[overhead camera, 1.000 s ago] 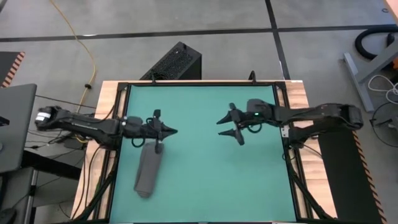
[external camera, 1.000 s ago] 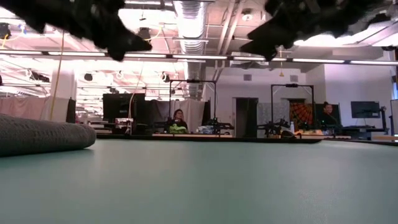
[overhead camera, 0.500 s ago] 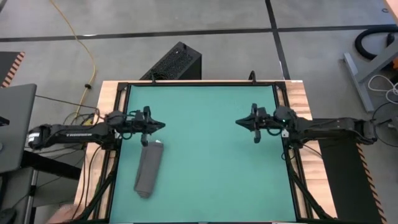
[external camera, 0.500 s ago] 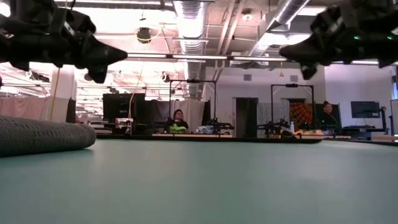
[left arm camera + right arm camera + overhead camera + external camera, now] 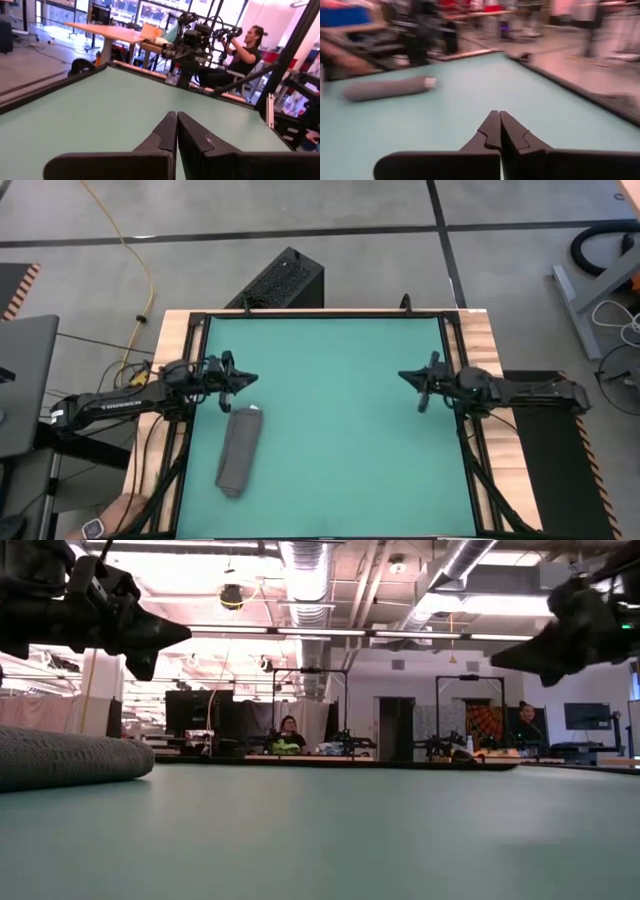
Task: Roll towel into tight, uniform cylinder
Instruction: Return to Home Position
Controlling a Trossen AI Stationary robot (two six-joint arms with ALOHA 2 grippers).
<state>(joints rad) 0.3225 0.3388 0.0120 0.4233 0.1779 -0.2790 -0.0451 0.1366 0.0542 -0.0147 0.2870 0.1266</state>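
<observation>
Both arms have drawn back toward the side edges of the counter [image 5: 340, 430] since a second ago. The right jaws, which were spread then, are now closed, and the towel [image 5: 240, 452] has not shifted.

The left jaws are pressed shut, tip against tip, with nothing between them, as the left wrist view shows. They sit at the end of the left arm [image 5: 130, 395] and point inward from the counter's left edge. In the low view they hang in the upper left of the frame, clear of the surface.

The right jaws are likewise shut and empty. They point inward from the right edge at the end of the right arm [image 5: 520, 388]. In the low view they sit in the upper right of the frame, also off the surface.

In the high view the towel lies rolled into a dark grey cylinder in the lower left part of the counter. Its long axis runs nearly top to bottom of the frame, with a slight lean. Its upper end lies just below the tips of the left jaws and apart from them. The right jaws are well apart from it, across the counter.

The low view shows the towel [image 5: 70, 755] resting on the surface at the left edge of the frame, below the left jaws. The right wrist view shows it [image 5: 385, 88] lying on its side far beyond the closed tips.

A hand [image 5: 108, 520] wearing a wristwatch shows in the lower left corner of the high view, off the counter.
</observation>
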